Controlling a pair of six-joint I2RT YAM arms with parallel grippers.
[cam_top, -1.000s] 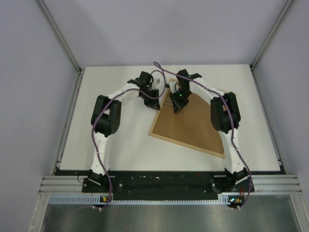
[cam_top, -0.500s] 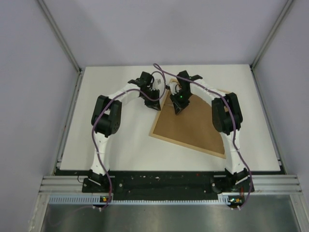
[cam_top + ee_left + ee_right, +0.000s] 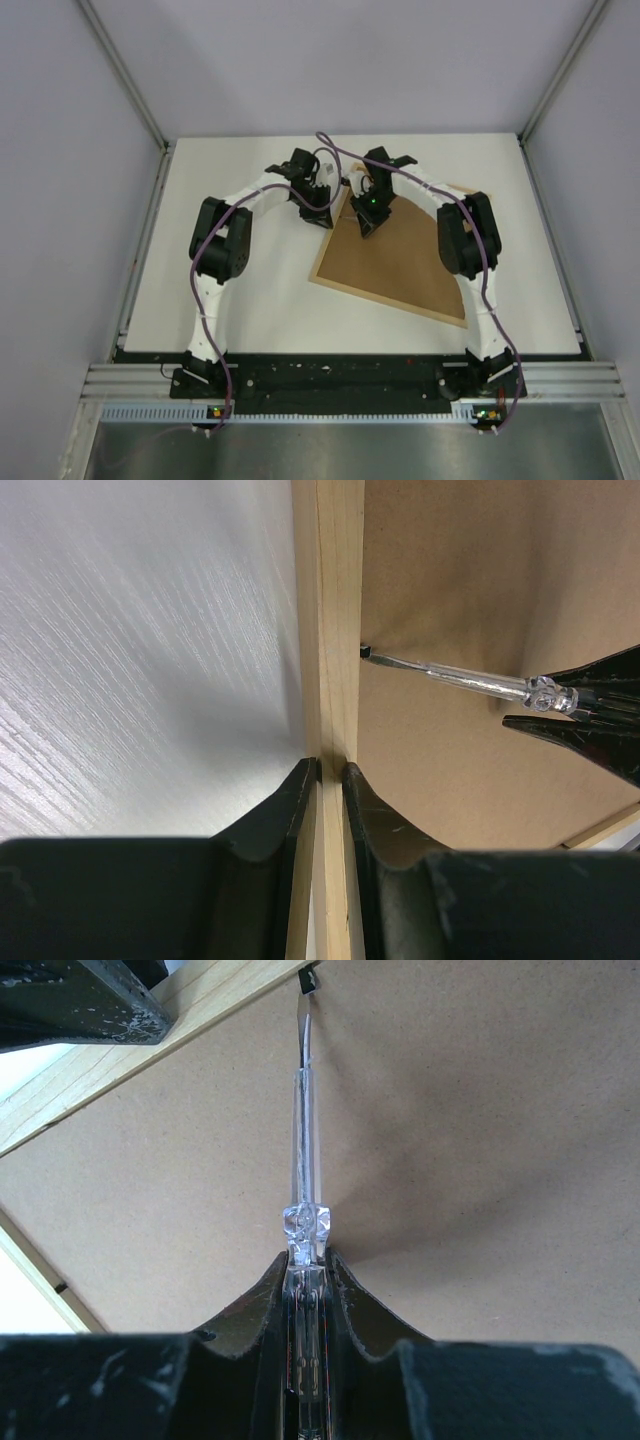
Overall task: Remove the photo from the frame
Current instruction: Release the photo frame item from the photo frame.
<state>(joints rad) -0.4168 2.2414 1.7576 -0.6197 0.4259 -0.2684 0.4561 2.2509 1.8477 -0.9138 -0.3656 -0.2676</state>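
Note:
The frame (image 3: 400, 262) lies back side up on the table, its brown fibreboard (image 3: 480, 1160) facing me inside a light-wood rail (image 3: 338, 630). My left gripper (image 3: 331, 770) is shut on that rail at the frame's far left edge (image 3: 322, 215). My right gripper (image 3: 307, 1257) is shut on a clear-handled screwdriver (image 3: 303, 1110) over the board (image 3: 366, 228). The screwdriver's blade tip rests at a small black tab (image 3: 308, 978) by the rail, and the left wrist view shows the same screwdriver (image 3: 450, 677) and tab (image 3: 365, 653). The photo is hidden under the board.
The white table (image 3: 230, 290) spreads left of the frame and in front of it. Grey walls stand close on three sides. My right arm arches over the frame and my left arm over the table left of it, with purple cables (image 3: 330, 145) looping above them.

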